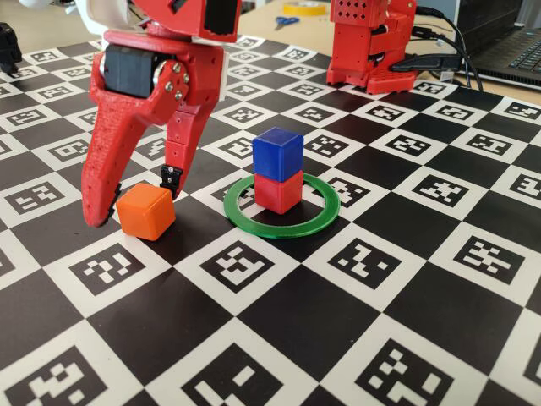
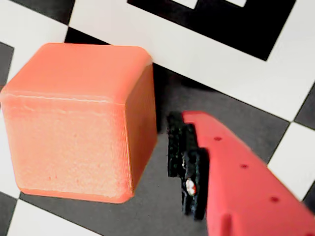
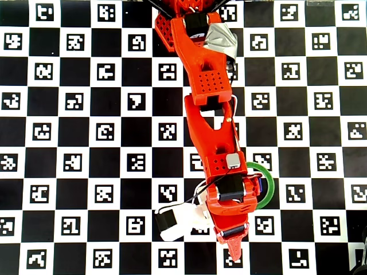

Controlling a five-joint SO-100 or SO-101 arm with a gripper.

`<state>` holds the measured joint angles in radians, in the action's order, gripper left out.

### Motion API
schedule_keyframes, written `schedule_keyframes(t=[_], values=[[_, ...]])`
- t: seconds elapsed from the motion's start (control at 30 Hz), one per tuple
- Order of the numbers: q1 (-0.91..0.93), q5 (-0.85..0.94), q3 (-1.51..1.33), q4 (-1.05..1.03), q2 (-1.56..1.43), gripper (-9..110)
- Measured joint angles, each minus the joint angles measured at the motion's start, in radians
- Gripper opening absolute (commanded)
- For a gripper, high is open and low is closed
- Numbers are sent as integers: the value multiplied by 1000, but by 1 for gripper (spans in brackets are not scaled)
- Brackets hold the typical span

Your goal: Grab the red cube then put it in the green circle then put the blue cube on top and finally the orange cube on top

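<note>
No legible text, brand, number or label in any view. Only signs present: square black-and-white fiducial markers printed in the white squares of the checkerboard mat (image 1: 279, 334), one marker per white square, each with a different block pattern; these are machine codes, not readable as letters or digits. In the overhead view (image 3: 74, 120) the markers run in regular rows from 9 o'clock to 3 o'clock across the whole board. In the wrist view only fragments of markers show, the largest at 12 to 1 o'clock (image 2: 231, 24). No print seen on the cubes, ring or arm.
</note>
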<state>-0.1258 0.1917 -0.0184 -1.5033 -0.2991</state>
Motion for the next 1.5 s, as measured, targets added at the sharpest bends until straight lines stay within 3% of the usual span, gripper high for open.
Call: schedule_keyframes(t=[0.3, 0.53, 1.33, 1.5], values=[[0, 0, 0, 0, 0, 39], [0, -18, 0, 0, 0, 13], [0, -26, 40, -46, 2, 10], [0, -40, -57, -69, -95, 10]])
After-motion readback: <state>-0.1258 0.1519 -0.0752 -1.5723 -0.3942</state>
